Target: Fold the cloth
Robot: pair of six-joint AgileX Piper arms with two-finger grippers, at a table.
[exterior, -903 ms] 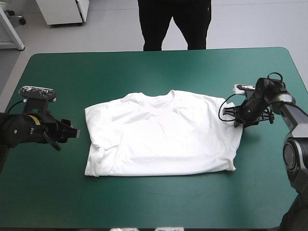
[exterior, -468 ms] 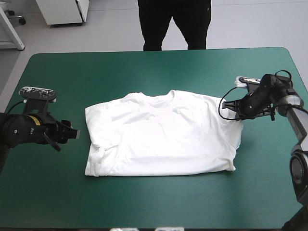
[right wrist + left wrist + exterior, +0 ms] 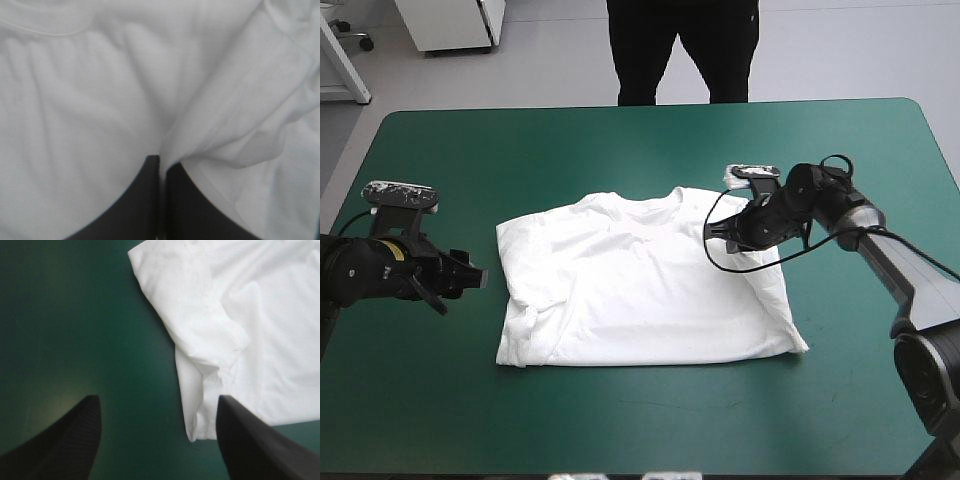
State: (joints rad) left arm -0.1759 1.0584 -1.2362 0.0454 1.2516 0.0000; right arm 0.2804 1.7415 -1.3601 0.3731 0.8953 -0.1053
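T-shirt point(image 3: 620, 300) spread flat at mid-counter point(image 3: 620, 140), collar toward the far edge, right sleeve side raised and laid over toward the chest. Likely risks: the thin pinch of fabric slipping free mid-fold, or the carried layer bunching and skewing the crease, if pulled too fast or too low. Right jaws all but shut, clamped on a ridge of cloth at the right sleeve. Left jaws wide apart, empty, high over bare counter just left of the left sleeve, touching nothing.

white t-shirt point(image 3: 640, 290), teal-green cover point(image 3: 620, 140), black fingers point(image 3: 65, 440).
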